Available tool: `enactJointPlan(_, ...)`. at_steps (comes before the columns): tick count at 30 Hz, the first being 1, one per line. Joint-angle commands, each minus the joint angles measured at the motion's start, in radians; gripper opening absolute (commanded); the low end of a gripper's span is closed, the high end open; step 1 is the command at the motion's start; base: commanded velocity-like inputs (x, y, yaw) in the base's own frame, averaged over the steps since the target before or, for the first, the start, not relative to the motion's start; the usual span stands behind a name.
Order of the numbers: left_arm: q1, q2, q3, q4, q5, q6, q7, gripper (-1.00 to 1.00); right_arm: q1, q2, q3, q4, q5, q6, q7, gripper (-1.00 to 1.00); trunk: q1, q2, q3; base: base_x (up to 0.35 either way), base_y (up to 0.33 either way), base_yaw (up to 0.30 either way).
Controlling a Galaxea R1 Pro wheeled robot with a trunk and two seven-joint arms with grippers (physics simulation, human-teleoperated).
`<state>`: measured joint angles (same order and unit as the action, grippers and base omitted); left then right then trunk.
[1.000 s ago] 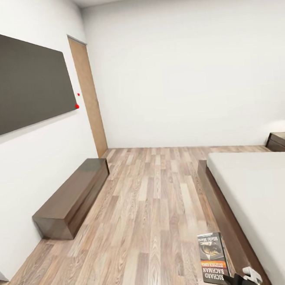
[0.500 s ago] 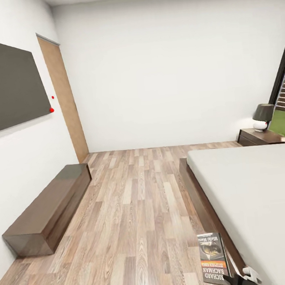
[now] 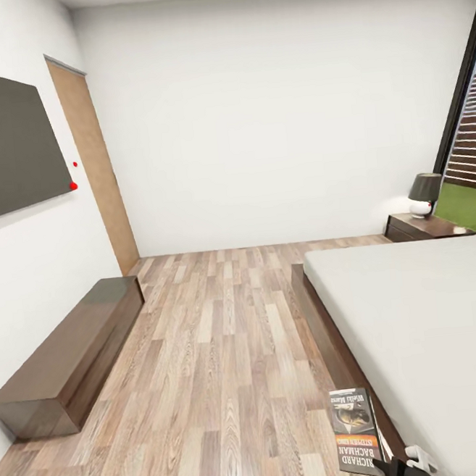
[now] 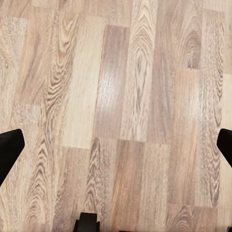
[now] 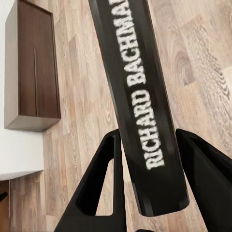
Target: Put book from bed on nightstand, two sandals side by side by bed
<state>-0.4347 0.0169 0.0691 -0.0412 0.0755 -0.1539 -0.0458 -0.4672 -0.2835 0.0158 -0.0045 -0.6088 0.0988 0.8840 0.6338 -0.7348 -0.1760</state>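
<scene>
Carrying: my right claw (image 5: 147,159) was clenched on the dark, orange-banded "Richard Bachman" paperback (image 3: 356,432), off the grey-mattressed, dark-framed bed (image 3: 422,337)
Left claw (image 4: 116,150): released, over wood-plank floor (image 3: 227,355)
Pending: dark reddish-brown nightstand (image 3: 422,226) drop; sandals

Bed (image 3: 421,322) at right, nightstand (image 3: 419,226) behind it, sideboard (image 3: 67,356) along left wall.

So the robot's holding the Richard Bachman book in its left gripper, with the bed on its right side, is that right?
Not quite: the book is held in the right gripper, not the left. The right wrist view shows its fingers closed on the spine. The left gripper hangs open over bare floor. The bed is indeed on the robot's right.
</scene>
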Motion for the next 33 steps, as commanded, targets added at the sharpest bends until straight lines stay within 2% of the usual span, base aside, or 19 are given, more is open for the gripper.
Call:
enactJointPlan(1,-0.001,0.000,0.006,0.001,0.007,-0.003,-0.005,1.00,-0.001,0.000,0.001,0.000,-0.009,0.010,0.004,-1.00,0.000,-0.001,-0.002,0.000,0.000,-0.001)
enactJointPlan(8,-0.001,0.000,0.006,0.001,0.007,-0.003,-0.005,1.00,-0.001,0.000,0.001,0.000,-0.009,0.011,0.004,-1.00,0.000,-0.001,0.000,0.000,0.000,0.000)
enactJointPlan(23,-0.001,0.000,0.006,0.001,0.007,-0.003,-0.005,1.00,-0.001,0.000,0.001,0.000,-0.009,0.011,0.005,-1.00,0.000,-0.001,0.022,0.004,0.000,0.000)
enactJointPlan(33,-0.001,0.001,0.006,0.001,0.007,-0.003,-0.005,1.00,-0.001,0.000,0.002,0.000,-0.009,0.011,0.003,-1.00,0.000,-0.001,0.023,0.273,0.000,0.000)
